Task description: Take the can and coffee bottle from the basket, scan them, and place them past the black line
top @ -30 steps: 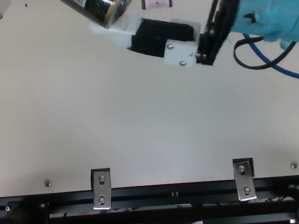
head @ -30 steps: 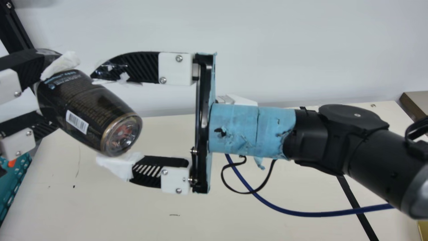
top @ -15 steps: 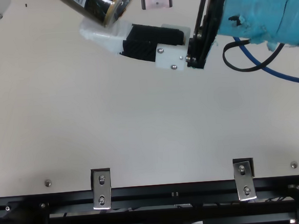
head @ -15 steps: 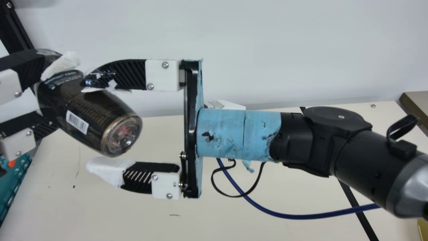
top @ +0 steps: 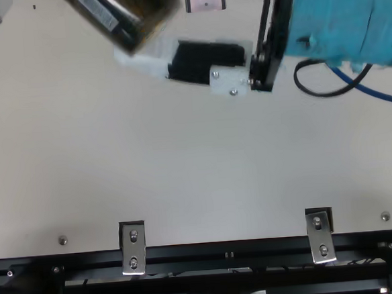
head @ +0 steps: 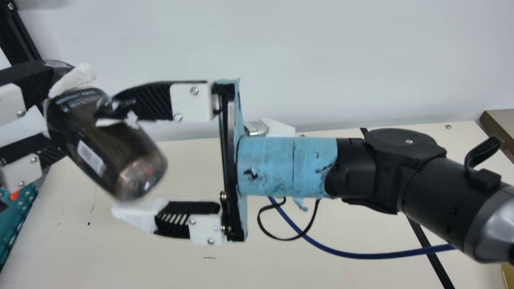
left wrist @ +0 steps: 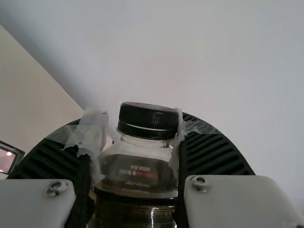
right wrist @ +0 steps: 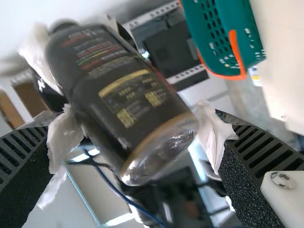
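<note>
The left gripper (head: 60, 116) is clamping the coffee bottle (head: 106, 144) at nine o'clock in the main view.
The bottle is slanting above the cream table (head: 321, 241), its base pointing toward five o'clock; the right gripper (head: 105, 163) is holding its fingers apart around the lower end, contact unclear, while a teal basket (head: 20, 212) is sitting at eight o'clock.

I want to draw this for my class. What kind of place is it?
Probably a robot lab or workshop, maybe set up like a pretend shop. You can see a black robot arm, a coffee bottle above a cream table, and a teal basket.
</note>
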